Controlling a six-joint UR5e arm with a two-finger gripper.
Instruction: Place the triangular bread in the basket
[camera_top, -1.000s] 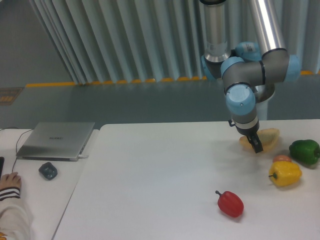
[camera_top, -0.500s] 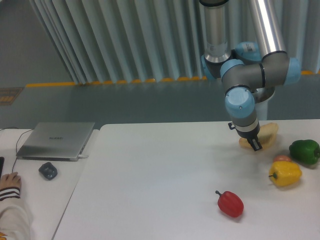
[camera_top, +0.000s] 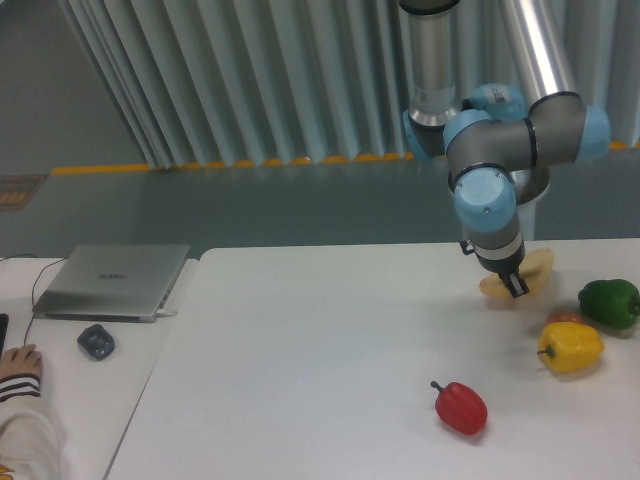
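Bread is where your attention belongs: the triangular bread sits near the far right corner of the worktop, half hidden behind the gripper. Over the last second the wrist has drifted slightly right and risen a touch, and the bread has shifted with it, which suggests a grasp has taken hold and a lift is starting. You cannot see any basket in this single view, so the drop point is unknown. The arm hangs down from above, elbow joints bunched over the far right edge, wrist pointing steeply down. The jaws look closed around the bread, though their gap is too small to confirm. Toward the right edge lie a green pepper, a yellow pepper and, nearer the front, a red pepper.
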